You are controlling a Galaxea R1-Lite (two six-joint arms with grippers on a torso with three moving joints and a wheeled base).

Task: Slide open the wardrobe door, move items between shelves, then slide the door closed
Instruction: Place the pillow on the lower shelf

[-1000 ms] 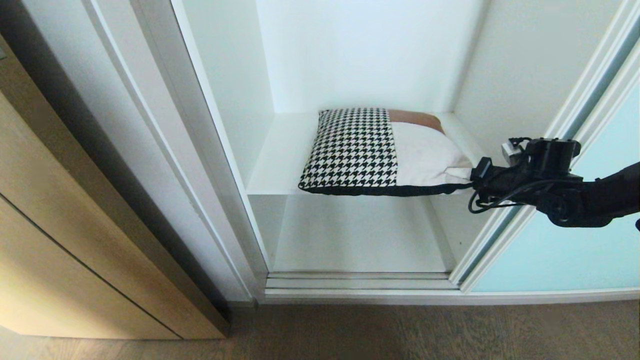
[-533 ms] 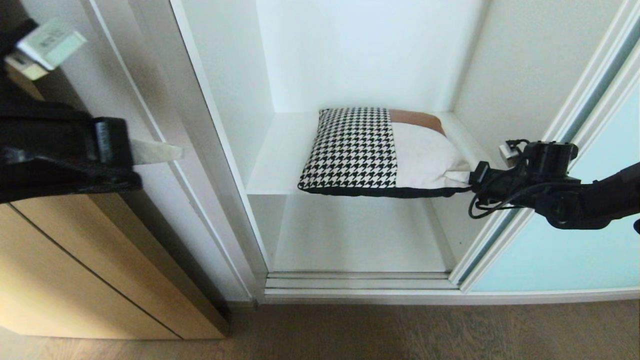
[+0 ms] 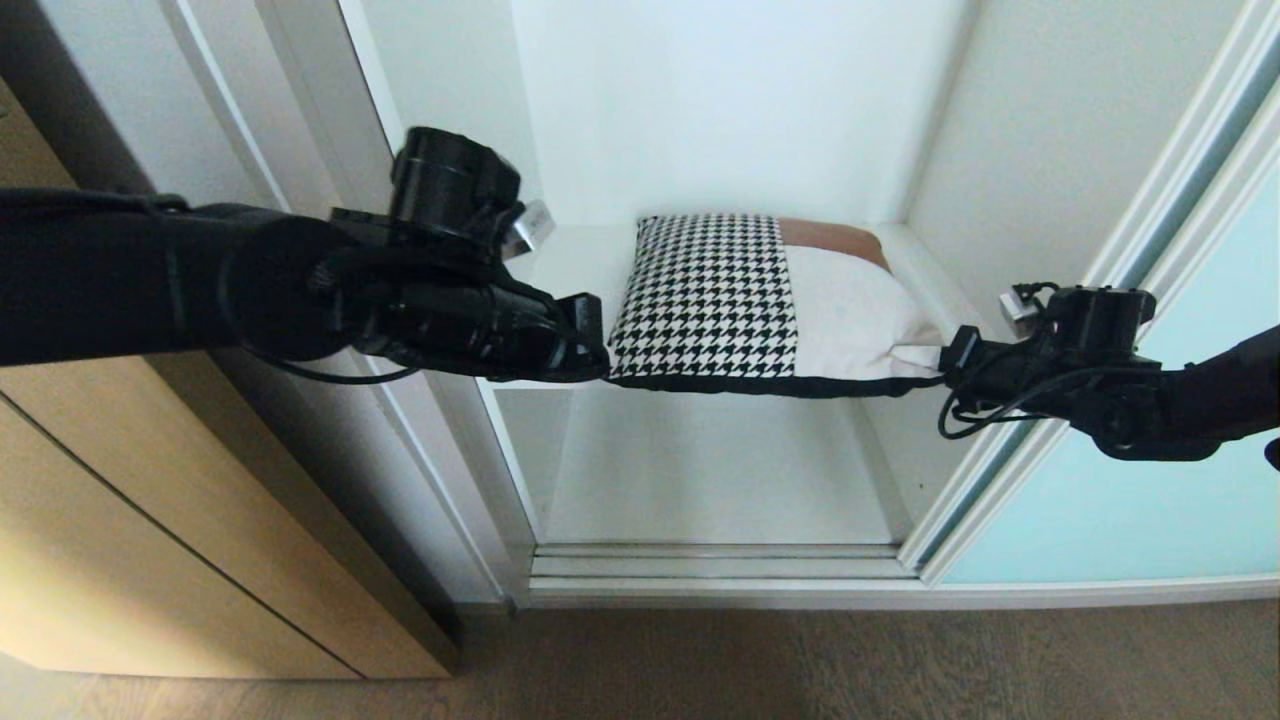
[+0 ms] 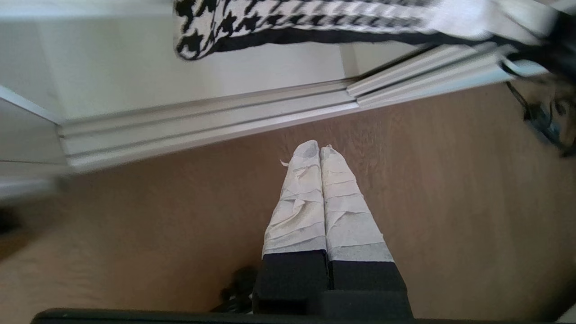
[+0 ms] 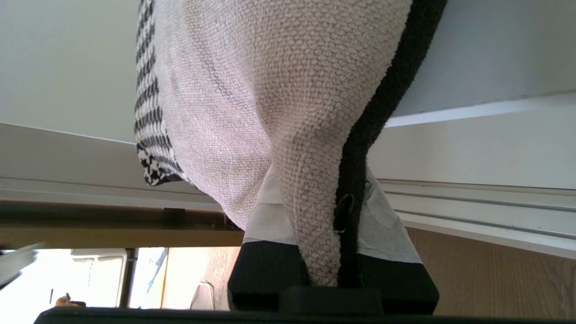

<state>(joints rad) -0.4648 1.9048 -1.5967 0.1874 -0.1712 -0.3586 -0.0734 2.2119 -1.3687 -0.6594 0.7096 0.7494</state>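
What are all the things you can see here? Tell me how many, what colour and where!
cushion: one, black-and-white houndstooth with cream and rust-brown patches, on the upper shelf, its front edge over the shelf's lip.
shelves: two, white, inside the open wardrobe, one above the other.
sliding wardrobe door: one, pale aqua glass in a silver-white frame, slid to the right.
cabinet: one, light wood, left of the wardrobe.
floor: grey-brown wood grain, in front of the wardrobe.
right gripper: one, black, shut on the cushion's right front corner.
left gripper: one, black with white-wrapped fingers, shut and holding nothing, by the cushion's left front corner.
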